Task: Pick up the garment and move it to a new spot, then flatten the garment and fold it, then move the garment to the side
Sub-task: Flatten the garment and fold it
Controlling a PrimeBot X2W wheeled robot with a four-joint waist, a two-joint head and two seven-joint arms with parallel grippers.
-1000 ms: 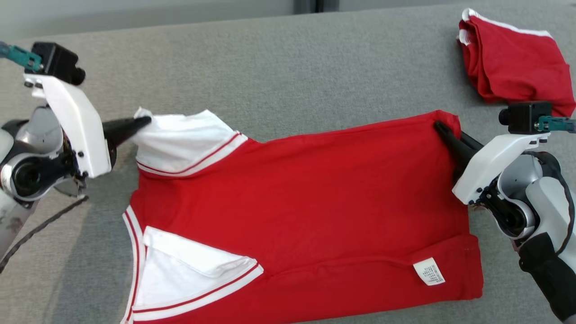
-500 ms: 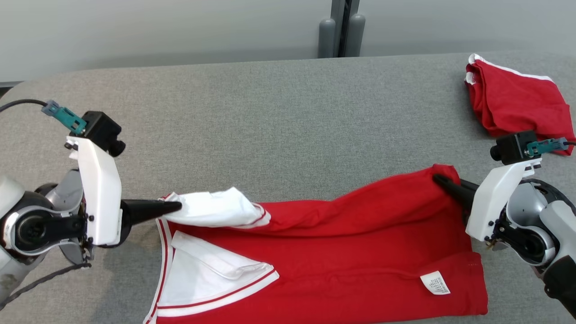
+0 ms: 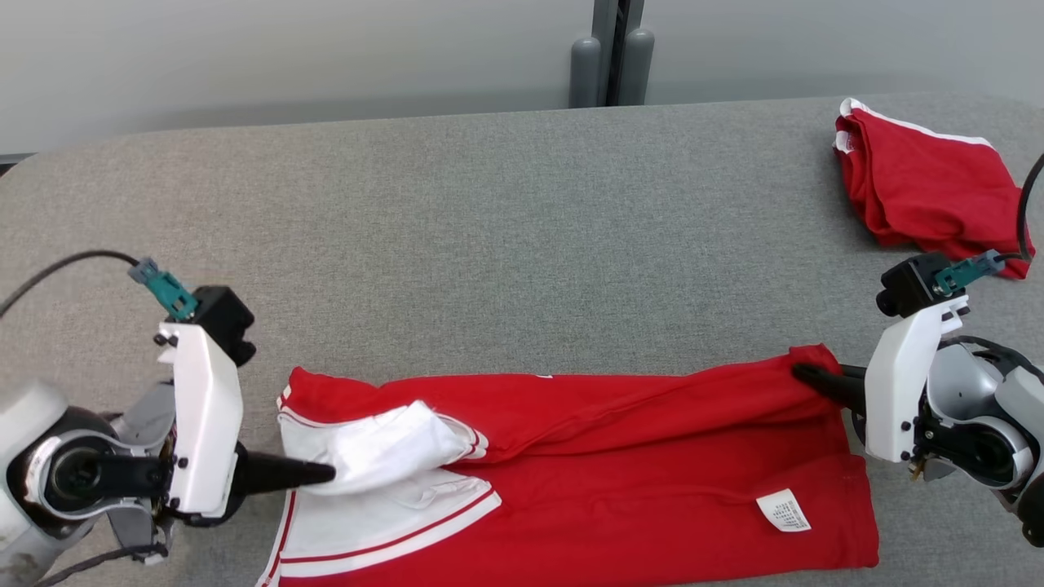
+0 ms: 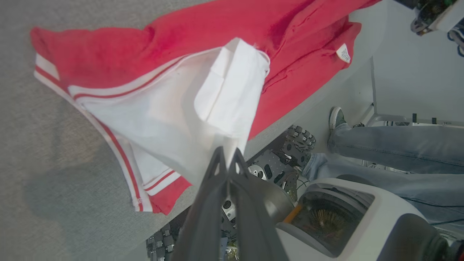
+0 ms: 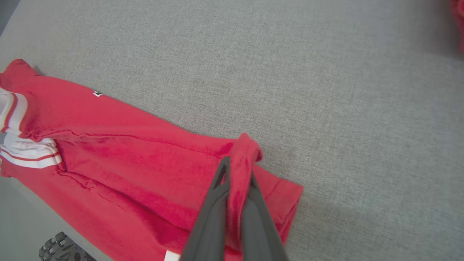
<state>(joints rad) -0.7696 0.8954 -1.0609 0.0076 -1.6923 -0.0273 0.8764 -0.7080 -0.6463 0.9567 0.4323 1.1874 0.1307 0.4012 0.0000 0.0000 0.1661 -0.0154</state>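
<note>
Soft matt red knit garment (image 3: 620, 456), coarse grey woven table (image 3: 489, 244), paper-like label (image 3: 781, 511)

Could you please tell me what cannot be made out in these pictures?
Head view: the red shirt's near edge is partly cut off by the bottom edge.
Head view: the white label's print is too small to read.
Right wrist view: the other red garment is cut off by the right edge.
Left wrist view: the left end effector's fingers hide how much white sleeve they pinch.
</note>
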